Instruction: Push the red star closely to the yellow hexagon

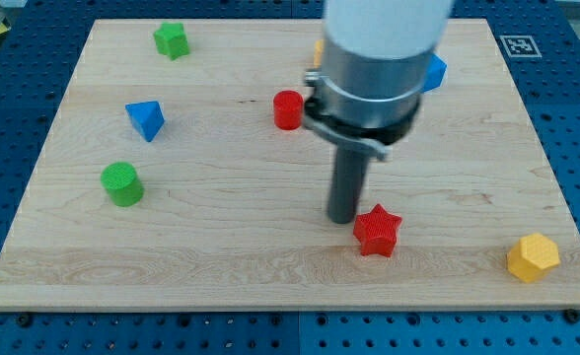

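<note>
Camera view: my tip [344,218] is down on the wooden board [270,266], touching the red star [377,231] at its upper-left edge. No claw fitted, rod only, nothing held. Yellow hexagon [534,257] sits well apart, near view's bottom-right corner. Red cylinder [288,109] is toward view's top, left of rod.

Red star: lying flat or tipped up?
Flat: the red star shows its whole top face, beside my tip.
</note>
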`<state>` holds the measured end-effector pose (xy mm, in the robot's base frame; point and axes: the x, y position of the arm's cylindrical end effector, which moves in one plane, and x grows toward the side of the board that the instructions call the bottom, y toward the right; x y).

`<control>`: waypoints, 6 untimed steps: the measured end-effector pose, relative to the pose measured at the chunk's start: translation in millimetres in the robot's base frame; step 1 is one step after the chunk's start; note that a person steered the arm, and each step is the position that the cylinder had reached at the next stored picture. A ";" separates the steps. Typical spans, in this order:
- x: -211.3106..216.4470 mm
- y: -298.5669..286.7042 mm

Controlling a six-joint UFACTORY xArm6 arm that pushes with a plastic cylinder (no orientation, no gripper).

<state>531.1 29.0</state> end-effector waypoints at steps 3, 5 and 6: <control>49.0 113.4; 25.9 68.9; 0.9 69.0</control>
